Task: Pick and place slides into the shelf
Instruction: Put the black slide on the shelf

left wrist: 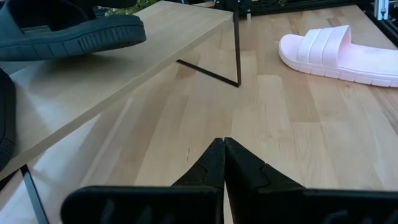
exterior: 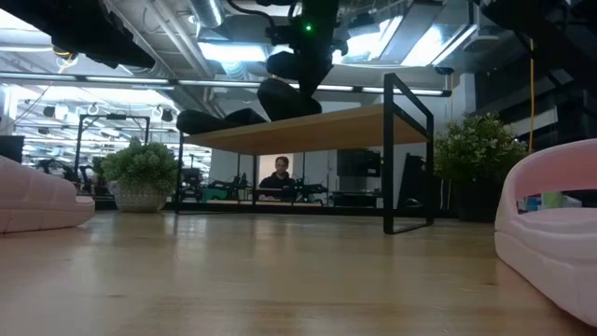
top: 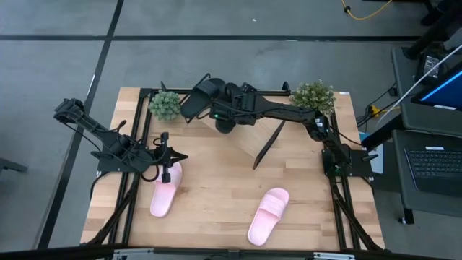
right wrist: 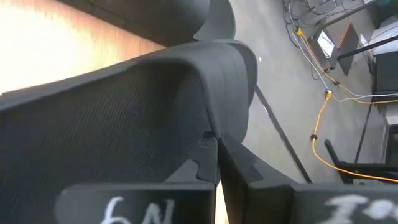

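Reaching across the back of the table, your right gripper [top: 225, 108] sits over the shelf [top: 242, 141], its fingers pinched together on the strap of a black slide [right wrist: 124, 106]; in the right wrist view the two tips meet at the edge of that dark mesh strap. From the low view that black slide [exterior: 289, 98] hangs tilted just above the upper edge of the slanted board, and whether its sole touches the wood cannot be told. The other black slide [top: 196, 97] already lies on the shelf toward its left end. Your left gripper [top: 167, 155] waits at the left side of the table, fingers fully closed and empty, just beside the toe end of one pink slide [top: 164, 189] on the tabletop. You can see the second pink slide [top: 268, 214] lying well apart from it, nearer the front right. Two small potted plants [top: 164, 105] stand at the back corners, flanking the shelf.
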Action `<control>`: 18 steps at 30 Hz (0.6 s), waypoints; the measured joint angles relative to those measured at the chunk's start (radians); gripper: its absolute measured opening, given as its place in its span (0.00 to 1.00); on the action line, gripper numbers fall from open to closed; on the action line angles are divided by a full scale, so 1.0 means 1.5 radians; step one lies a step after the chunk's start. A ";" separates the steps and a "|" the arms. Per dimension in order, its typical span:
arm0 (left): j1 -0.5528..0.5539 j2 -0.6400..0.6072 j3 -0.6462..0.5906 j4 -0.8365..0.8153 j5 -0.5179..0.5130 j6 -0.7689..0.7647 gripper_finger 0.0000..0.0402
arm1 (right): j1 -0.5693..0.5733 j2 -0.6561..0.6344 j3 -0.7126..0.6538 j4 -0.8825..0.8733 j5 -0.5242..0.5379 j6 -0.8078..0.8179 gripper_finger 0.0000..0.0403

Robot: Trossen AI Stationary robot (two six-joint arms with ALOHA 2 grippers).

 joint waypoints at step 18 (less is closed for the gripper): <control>0.000 0.000 0.000 0.000 0.000 0.000 0.00 | -0.001 -0.003 0.000 -0.016 0.005 -0.021 0.05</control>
